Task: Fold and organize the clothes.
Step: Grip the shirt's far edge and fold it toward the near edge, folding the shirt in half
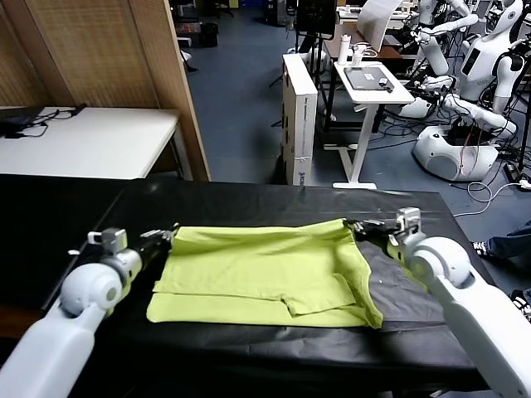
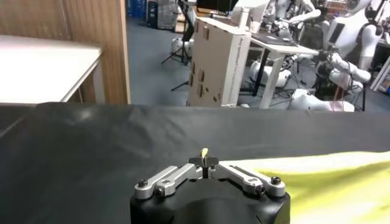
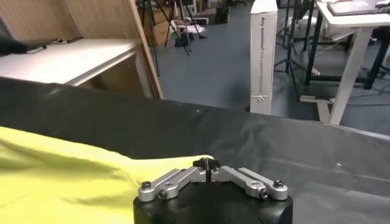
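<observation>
One T-shirt (image 1: 265, 269), lime yellow-green, is lying partly folded on the black table (image 1: 249, 203), stretched between two grippers. The left gripper (image 1: 168, 235) is pinching the shirt's far left corner, jaws fully closed on the cloth; in its wrist view only a small tip of fabric is poking out between the fingers (image 2: 204, 159). The right gripper (image 1: 355, 225) is clamping the far right corner, jaws likewise closed on the fabric edge. One sleeve is lying folded over the near right part.
</observation>
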